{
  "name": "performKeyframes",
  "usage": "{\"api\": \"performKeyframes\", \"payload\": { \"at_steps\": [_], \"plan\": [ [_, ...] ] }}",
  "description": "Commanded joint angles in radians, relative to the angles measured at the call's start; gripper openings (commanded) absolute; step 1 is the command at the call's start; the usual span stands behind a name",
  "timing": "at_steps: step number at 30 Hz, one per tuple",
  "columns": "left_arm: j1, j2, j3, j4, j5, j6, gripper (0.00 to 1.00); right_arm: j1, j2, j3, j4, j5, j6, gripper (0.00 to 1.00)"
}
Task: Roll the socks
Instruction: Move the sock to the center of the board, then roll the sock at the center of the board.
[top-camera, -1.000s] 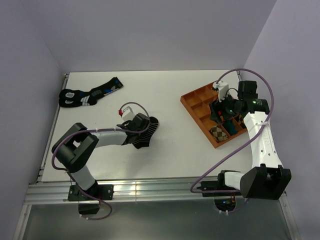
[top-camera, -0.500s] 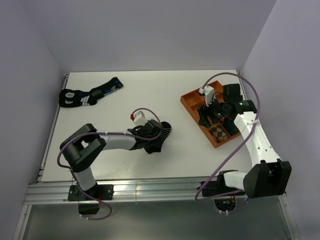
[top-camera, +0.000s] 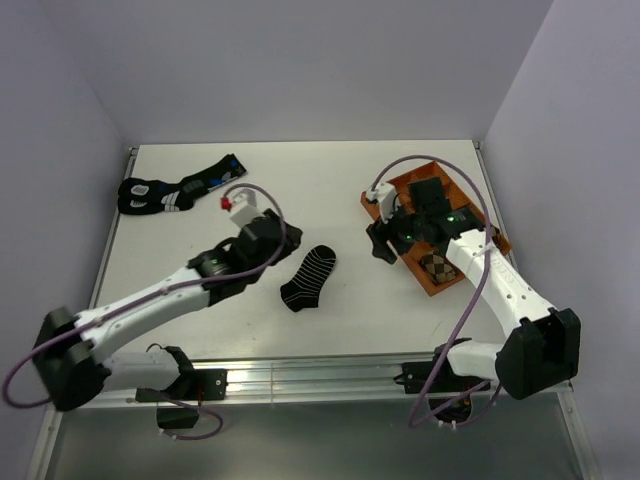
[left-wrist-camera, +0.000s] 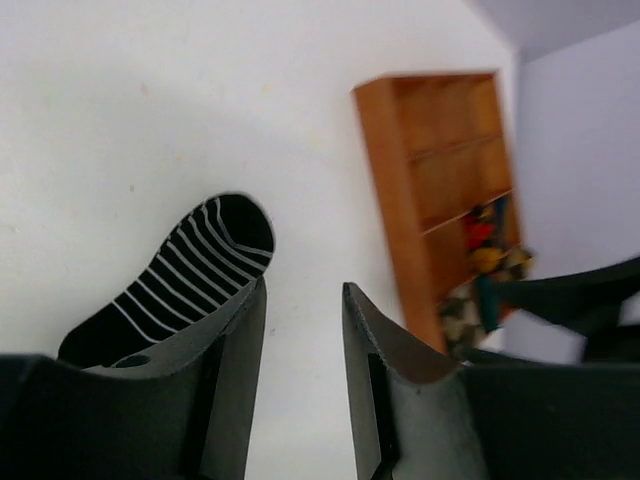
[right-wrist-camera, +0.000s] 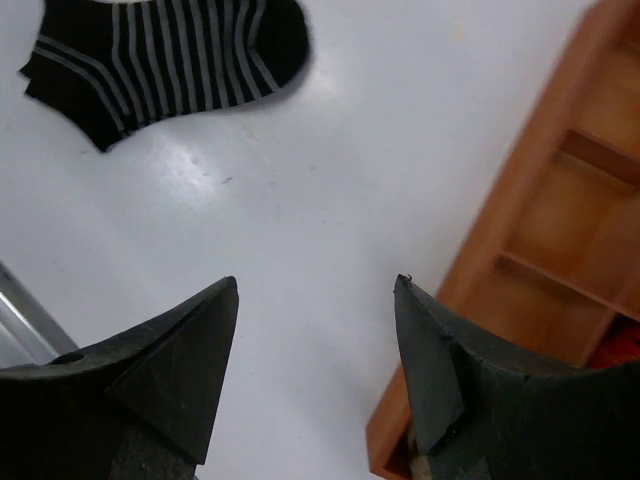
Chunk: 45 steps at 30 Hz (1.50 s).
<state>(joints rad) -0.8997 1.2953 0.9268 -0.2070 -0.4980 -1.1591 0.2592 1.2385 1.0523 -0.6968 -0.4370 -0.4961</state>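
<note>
A short black sock with thin white stripes (top-camera: 308, 278) lies flat on the white table, near the middle; it also shows as the sock (left-wrist-camera: 190, 275) and the sock (right-wrist-camera: 170, 60). My left gripper (top-camera: 272, 243) hovers just left of it, open, with only bare table between its fingers (left-wrist-camera: 303, 285). My right gripper (top-camera: 380, 238) is open above the table, at the left edge of the orange tray (top-camera: 432, 290); bare table lies under the gripper (right-wrist-camera: 316, 280). Another item shows only as blurred red and orange cloth (left-wrist-camera: 483, 232) in a tray compartment.
A pair of black socks with blue and white marks (top-camera: 180, 190) lies at the back left. A brown-checked rolled bundle (top-camera: 437, 265) sits in the tray's near compartment. The tray (right-wrist-camera: 500, 250) is close to my right finger. A metal rail (top-camera: 300, 378) runs along the front edge.
My left gripper let go of the striped sock and drew back up; the sock now lies flat. My right gripper moved left from over the tray to its left edge.
</note>
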Motion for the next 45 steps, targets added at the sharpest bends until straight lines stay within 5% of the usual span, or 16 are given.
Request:
{"api": "performKeyframes", "payload": {
  "at_steps": [1, 7, 20, 45],
  "plan": [
    [0.047, -0.237, -0.057, -0.089, -0.059, 0.013, 0.42, 0.116, -0.025, -0.057, 0.072, 0.043, 0.037, 0.70],
    [0.091, -0.471, -0.057, -0.189, -0.100, 0.050, 0.44, 0.402, 0.002, -0.117, 0.210, 0.178, 0.111, 0.67],
    [0.093, -0.527, -0.014, -0.213, -0.040, 0.142, 0.44, 0.762, 0.298, -0.049, 0.419, 0.332, 0.154, 0.58],
    [0.124, -0.534, 0.084, -0.218, 0.026, 0.311, 0.47, 0.847, 0.631, 0.155, 0.364, 0.435, 0.214, 0.47]
  ]
}}
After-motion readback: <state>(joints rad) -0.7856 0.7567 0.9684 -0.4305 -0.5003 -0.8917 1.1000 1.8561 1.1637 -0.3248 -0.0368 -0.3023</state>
